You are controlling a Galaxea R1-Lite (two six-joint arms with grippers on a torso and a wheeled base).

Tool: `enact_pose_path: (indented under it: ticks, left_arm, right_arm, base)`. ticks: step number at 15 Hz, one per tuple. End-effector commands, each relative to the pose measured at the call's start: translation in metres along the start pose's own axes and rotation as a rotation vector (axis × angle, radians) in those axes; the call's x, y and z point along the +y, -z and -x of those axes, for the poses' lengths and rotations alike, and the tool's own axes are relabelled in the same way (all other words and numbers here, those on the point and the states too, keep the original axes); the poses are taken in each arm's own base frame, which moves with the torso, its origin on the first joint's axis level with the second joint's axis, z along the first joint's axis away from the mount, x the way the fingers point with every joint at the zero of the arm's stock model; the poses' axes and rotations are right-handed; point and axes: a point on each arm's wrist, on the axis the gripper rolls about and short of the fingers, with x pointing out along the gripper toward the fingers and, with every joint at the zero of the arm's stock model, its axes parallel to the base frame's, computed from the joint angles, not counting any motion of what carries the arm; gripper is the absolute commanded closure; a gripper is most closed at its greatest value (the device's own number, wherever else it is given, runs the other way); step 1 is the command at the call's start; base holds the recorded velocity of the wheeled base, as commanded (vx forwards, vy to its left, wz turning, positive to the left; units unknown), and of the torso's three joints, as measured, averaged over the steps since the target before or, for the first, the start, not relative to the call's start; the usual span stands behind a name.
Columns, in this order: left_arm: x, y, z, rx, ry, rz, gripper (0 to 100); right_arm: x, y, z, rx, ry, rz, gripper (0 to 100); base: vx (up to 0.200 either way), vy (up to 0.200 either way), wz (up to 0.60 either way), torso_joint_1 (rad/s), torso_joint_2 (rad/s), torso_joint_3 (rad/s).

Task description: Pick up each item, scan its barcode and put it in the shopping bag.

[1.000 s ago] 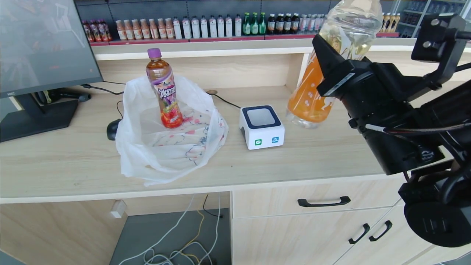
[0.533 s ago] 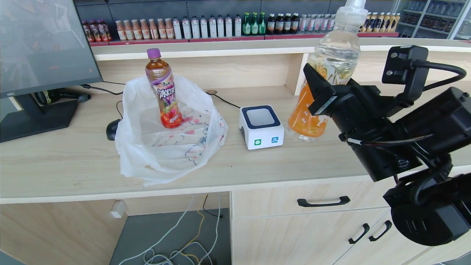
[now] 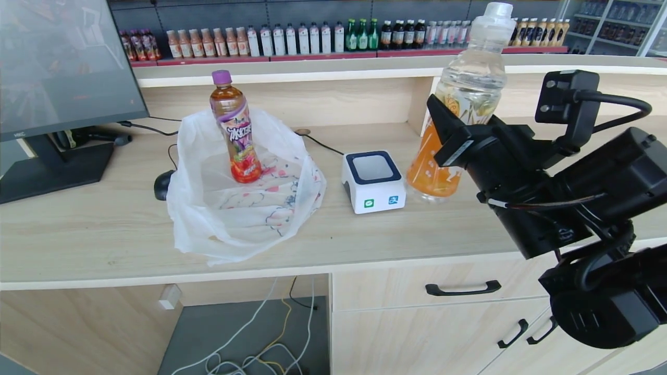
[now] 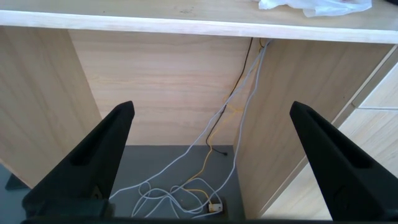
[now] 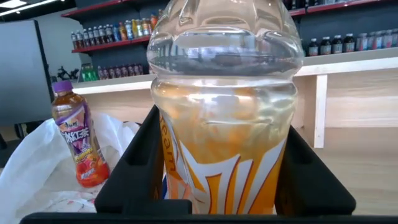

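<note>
Shopping bag point(image 3: 245, 219): white plastic with its mouth open upward, lying on the counter point(image 3: 104, 234) just left of the scanner point(image 3: 373, 180), not touching it.
In the bag: one tea bottle point(image 3: 234, 127) with a purple cap, standing upright.
Orange bottle point(image 3: 458, 114): large and clear, with orange drink in its lower part. It is nearly upright, just right of the scanner. I cannot tell if its base touches the counter.
Right gripper point(image 5: 221, 186): jaws closed on the middle of the orange bottle, one finger point(image 3: 443, 125) on each side.
Left gripper point(image 4: 211, 162): higher than the counter top, out past its front edge, well apart from the scanner, jaws spread wide and holding nothing.
Edges: the counter's front edge runs some way in front of the scanner. A mouse point(image 3: 162, 184) and a monitor point(image 3: 62, 62) are left of the bag.
</note>
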Motion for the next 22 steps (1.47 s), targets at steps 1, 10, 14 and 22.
enact_pose_path:
  ticks: [1,10,14,22]
  left_arm:
    - [0.0,0.0,0.0,0.0,0.0,0.0,0]
    - [0.0,0.0,0.0,0.0,0.0,0.002,0]
    - [0.0,0.0,0.0,0.0,0.0,0.002,0]
    - [0.0,0.0,0.0,0.0,0.0,-0.003,0]
  right_arm:
    - [0.0008,0.0041,-0.0016,0.007,-0.002,0.0,100]
    - [0.0009,0.0022,-0.0008,0.004,0.001,-0.006,100]
    - [0.001,0.0002,-0.0015,-0.003,0.002,-0.008,100]
    - [0.0036,-0.0031,-0.0027,-0.016,-0.003,-0.005,100]
  base:
    - [0.0,0.2,0.0,-0.002,0.0,-0.002]
    - [0.0,0.2,0.0,0.004,0.0,0.003]
    - [0.0,0.2,0.0,0.0,0.0,0.005]
    - [0.0,0.025,0.0,0.0,0.0,0.0]
